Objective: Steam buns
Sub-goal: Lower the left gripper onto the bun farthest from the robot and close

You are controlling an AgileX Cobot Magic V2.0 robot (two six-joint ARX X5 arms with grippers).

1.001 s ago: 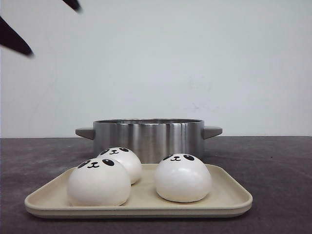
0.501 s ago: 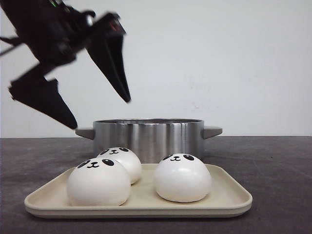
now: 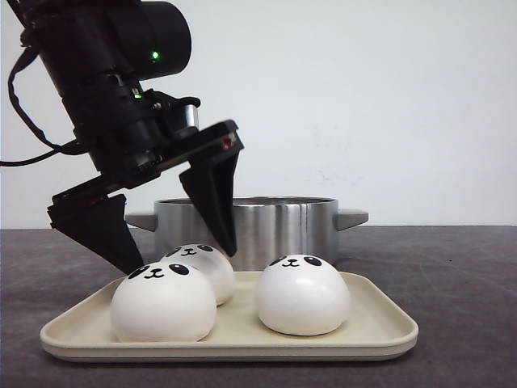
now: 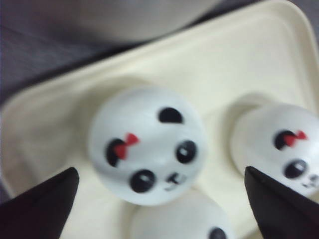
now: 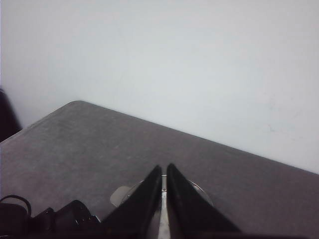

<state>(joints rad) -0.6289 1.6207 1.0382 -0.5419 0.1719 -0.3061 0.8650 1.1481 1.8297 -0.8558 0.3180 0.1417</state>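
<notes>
The dark grey tabletop (image 3: 468, 307) carries everything, and behind the fingers stands a round brushed-steel pot with grey side handles (image 3: 246, 228), its mouth open, presumably so that buns can be dropped straight in. In front of it lies a shallow cream rectangular tray (image 3: 380, 327) holding three glossy white dome-shaped buns with black panda faces (image 3: 303, 295); a fourth is not in view here, perhaps already in the pot, though its inside cannot be seen.

The left gripper (image 3: 174, 255) has its black pointed fingers (image 3: 212, 202) spread wide, tips just above the tray and straddling the rear bun (image 3: 202, 267), one tip on each side with clear air between; the front bun (image 3: 163, 303) sits just ahead of the tips, the third off to the outside of one finger. That spread looks chosen to slip down past the bun's widest part before closing. The right gripper (image 5: 163, 185) is held high and well back from the pot, its fingers drawn almost together and holding nothing.

Half a second ago the left arm was higher, above the pot rim, and blurred with motion; a second ago only its tips showed in a corner. It has since dropped to bun level. The buns have not shifted
</notes>
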